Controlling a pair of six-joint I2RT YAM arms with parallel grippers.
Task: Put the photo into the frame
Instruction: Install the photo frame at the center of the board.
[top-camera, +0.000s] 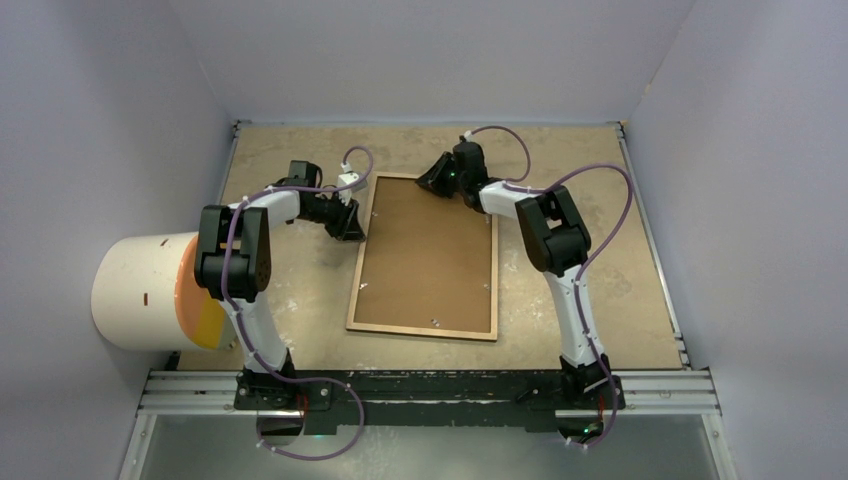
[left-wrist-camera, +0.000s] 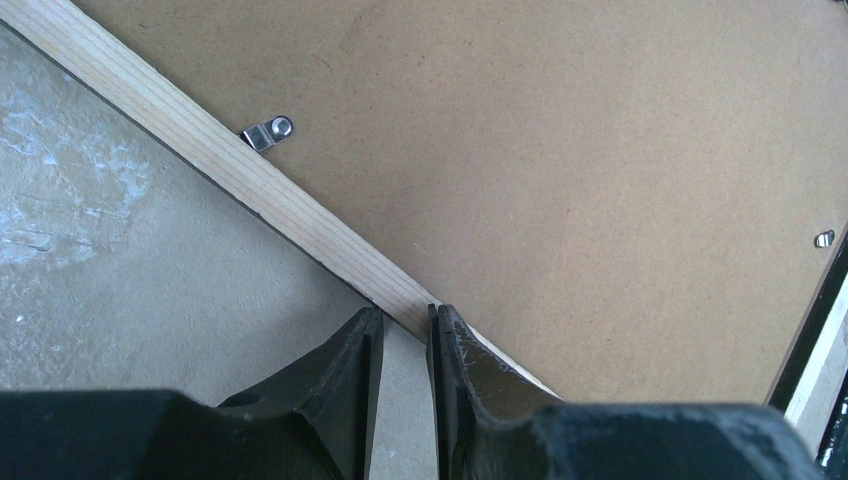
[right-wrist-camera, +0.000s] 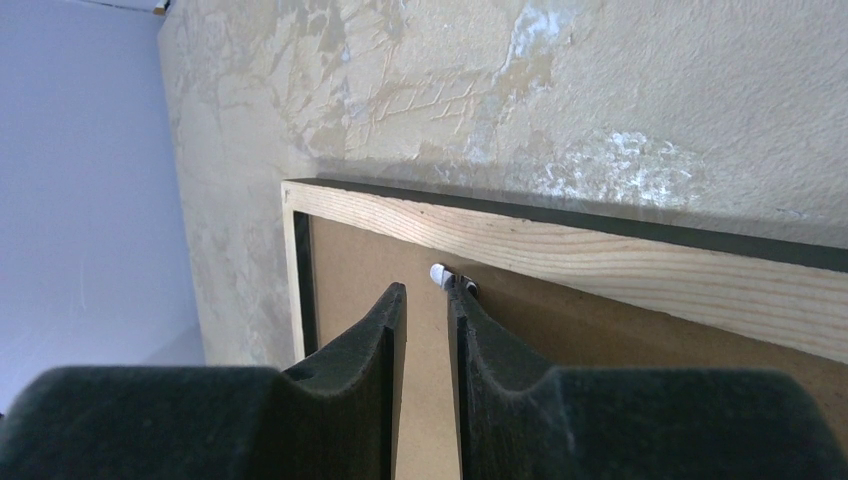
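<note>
The frame (top-camera: 421, 331) lies face down mid-table, its light wood back rim up and the brown backing board (top-camera: 430, 250) set inside it. The photo is not in view. My left gripper (top-camera: 352, 230) is at the frame's left rail, narrowly open and empty; in the left wrist view (left-wrist-camera: 405, 310) its right finger rests over the wood rail (left-wrist-camera: 300, 210). My right gripper (top-camera: 432, 180) is at the frame's far rail, narrowly open and empty; in the right wrist view (right-wrist-camera: 427, 288) its right fingertip is beside a small metal clip (right-wrist-camera: 440, 274).
A white cylinder with an orange face (top-camera: 140, 290) sits at the table's left edge beside the left arm. More metal clips (left-wrist-camera: 268, 132) hold the board along the frame's rails. A metal rail (top-camera: 430, 385) runs along the near edge.
</note>
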